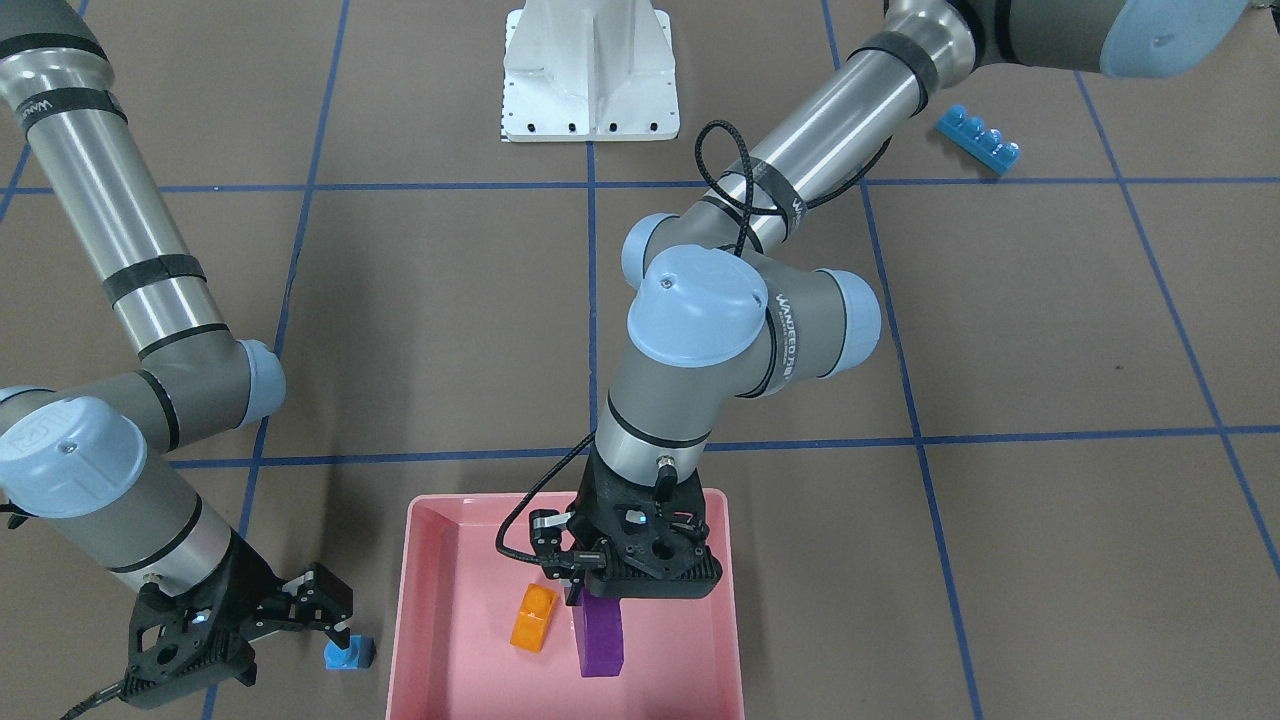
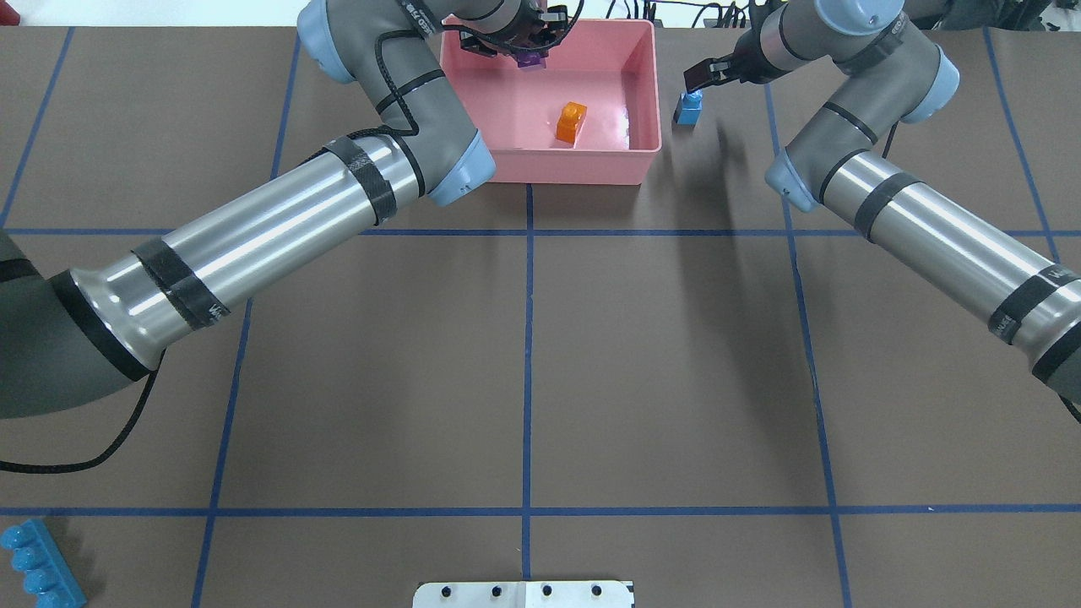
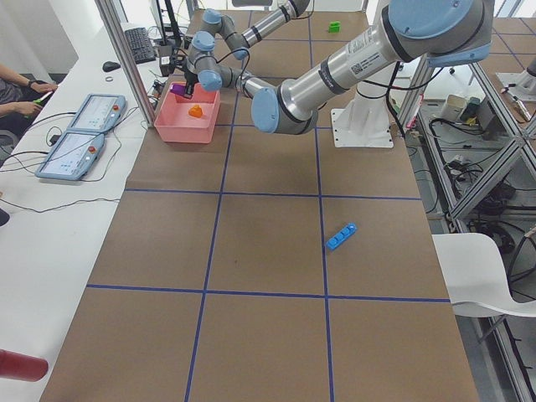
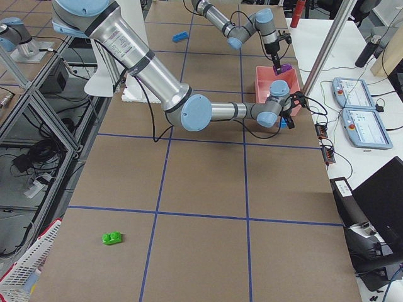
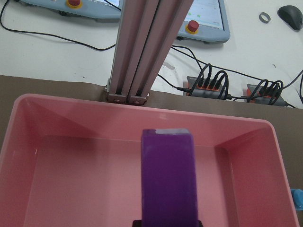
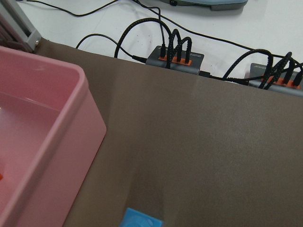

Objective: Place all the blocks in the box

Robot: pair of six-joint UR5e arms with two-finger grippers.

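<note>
Purple block (image 1: pixel 602 645), clamped in the left gripper (image 1: pixel 598 600) over the pink box (image 1: pixel 430 620) near its orange block (image 1: pixel 534 617), may bounce out if dropped high, while the right gripper (image 1: pixel 335 620), spread open over the small blue block (image 1: pixel 348 654) beside the box, could knock it aside.

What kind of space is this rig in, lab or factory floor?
Probably a robotics research lab: a table marked with a blue tape grid, teach pendants on the side bench, and toy blocks as workpieces.
</note>
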